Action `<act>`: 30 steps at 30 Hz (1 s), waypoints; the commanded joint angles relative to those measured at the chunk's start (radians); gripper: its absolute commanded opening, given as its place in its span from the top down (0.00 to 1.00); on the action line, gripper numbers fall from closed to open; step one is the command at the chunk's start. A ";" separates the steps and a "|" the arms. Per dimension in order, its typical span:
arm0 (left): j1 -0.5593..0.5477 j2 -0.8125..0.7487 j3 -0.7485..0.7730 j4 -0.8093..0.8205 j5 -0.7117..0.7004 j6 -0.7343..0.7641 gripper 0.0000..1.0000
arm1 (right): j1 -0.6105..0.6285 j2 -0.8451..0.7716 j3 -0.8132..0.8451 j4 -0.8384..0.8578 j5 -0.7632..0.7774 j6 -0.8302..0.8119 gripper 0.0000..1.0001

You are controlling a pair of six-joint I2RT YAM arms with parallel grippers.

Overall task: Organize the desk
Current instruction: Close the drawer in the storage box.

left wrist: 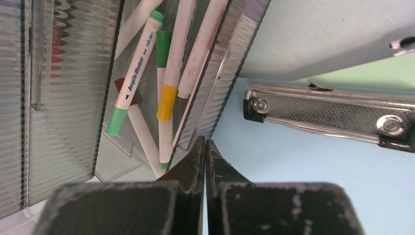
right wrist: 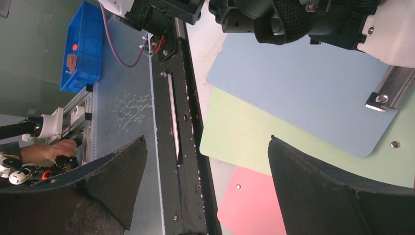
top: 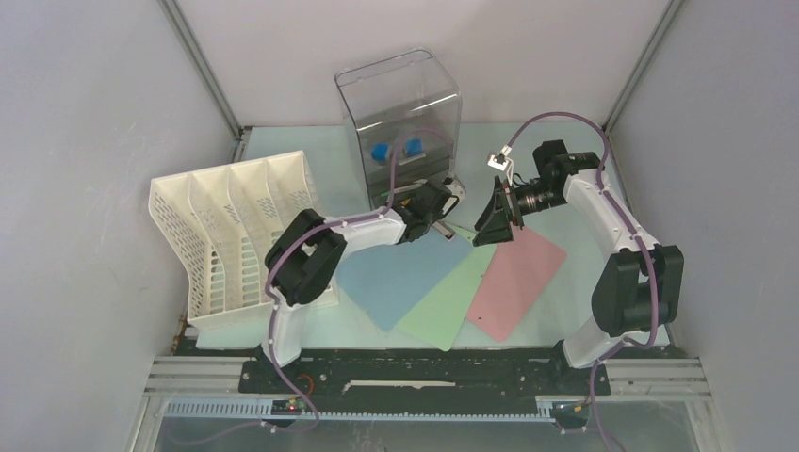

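Three clipboards lie overlapped on the pale mint desk (top: pixel 565 315): blue (top: pixel 400 273), green (top: pixel 443 306) and pink (top: pixel 513 282). My left gripper (top: pixel 443 226) is shut with nothing in it. Its tips (left wrist: pixel 205 144) sit at the foot of the clear drawer box (left wrist: pixel 58 98), just above the blue clipboard (left wrist: pixel 303 176) and beside its metal clip (left wrist: pixel 328 115). Over the far ends of the clipboards my right gripper (top: pixel 495 221) hangs wide open and empty (right wrist: pixel 207 139). Below it lie the blue (right wrist: pixel 293 93), green (right wrist: pixel 235 142) and pink (right wrist: pixel 249 205) boards.
The clear drawer box (top: pixel 400 113) stands at the back centre with several markers (left wrist: pixel 137 73) in a drawer. A white slotted file rack (top: pixel 231 235) stands at the left. A black rail (right wrist: pixel 181 147) runs along the front edge. Grey walls close in both sides.
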 commanded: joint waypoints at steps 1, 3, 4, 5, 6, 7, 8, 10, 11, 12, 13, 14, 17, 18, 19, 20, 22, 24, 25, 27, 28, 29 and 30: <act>0.006 0.024 0.050 0.076 -0.086 0.046 1.00 | -0.008 0.000 0.039 -0.015 -0.022 -0.022 0.00; 0.008 0.032 0.056 0.096 -0.103 0.047 1.00 | -0.009 0.000 0.041 -0.016 -0.022 -0.023 0.00; 0.010 0.037 0.061 0.103 -0.107 0.045 1.00 | -0.009 0.001 0.040 -0.018 -0.022 -0.024 0.00; 0.014 0.042 0.068 0.106 -0.110 0.040 1.00 | -0.010 0.000 0.040 -0.017 -0.023 -0.024 0.00; 0.017 0.049 0.078 0.108 -0.110 0.036 0.99 | -0.011 -0.001 0.040 -0.018 -0.023 -0.025 0.00; 0.022 0.055 0.087 0.108 -0.109 0.032 0.99 | -0.011 -0.001 0.040 -0.019 -0.023 -0.024 0.00; 0.025 0.062 0.101 0.105 -0.110 0.030 0.99 | -0.012 -0.001 0.040 -0.020 -0.025 -0.025 0.00; 0.032 0.072 0.120 0.105 -0.113 0.027 0.96 | -0.014 -0.002 0.040 -0.022 -0.025 -0.028 0.00; 0.036 0.077 0.129 0.105 -0.112 0.026 0.94 | -0.014 -0.002 0.041 -0.023 -0.026 -0.028 0.00; 0.039 0.081 0.140 0.103 -0.112 0.027 0.93 | -0.015 -0.002 0.041 -0.024 -0.026 -0.029 0.00; 0.041 0.084 0.147 0.102 -0.111 0.028 0.91 | -0.015 -0.002 0.042 -0.024 -0.027 -0.030 0.00; 0.045 0.087 0.154 0.101 -0.111 0.028 0.90 | -0.017 -0.002 0.042 -0.024 -0.027 -0.031 0.00; 0.057 0.098 0.178 0.093 -0.114 0.031 0.89 | -0.018 -0.001 0.042 -0.027 -0.029 -0.034 0.00; 0.062 0.103 0.186 0.090 -0.116 0.034 0.89 | -0.018 -0.001 0.042 -0.030 -0.030 -0.037 0.00; 0.066 0.108 0.194 0.086 -0.119 0.037 0.88 | -0.019 0.000 0.043 -0.032 -0.031 -0.039 0.00; 0.070 0.114 0.201 0.083 -0.121 0.041 0.88 | -0.020 0.000 0.043 -0.033 -0.031 -0.040 0.00; 0.077 0.126 0.214 0.081 -0.125 0.052 0.87 | -0.020 0.003 0.045 -0.037 -0.032 -0.045 0.00; 0.082 0.139 0.226 0.079 -0.129 0.061 0.86 | -0.020 0.004 0.047 -0.041 -0.033 -0.046 0.00; 0.084 0.144 0.230 0.077 -0.131 0.065 0.86 | -0.020 0.005 0.046 -0.042 -0.033 -0.047 0.00; 0.086 0.151 0.237 0.075 -0.135 0.072 0.86 | -0.021 0.005 0.046 -0.042 -0.033 -0.047 0.00; 0.086 0.149 0.237 0.074 -0.137 0.073 0.86 | -0.022 0.004 0.046 -0.043 -0.033 -0.048 0.00; 0.087 0.145 0.235 0.074 -0.134 0.071 0.86 | -0.022 0.003 0.046 -0.042 -0.032 -0.048 0.00; 0.086 0.138 0.230 0.075 -0.127 0.069 0.86 | -0.022 0.005 0.046 -0.043 -0.033 -0.048 0.00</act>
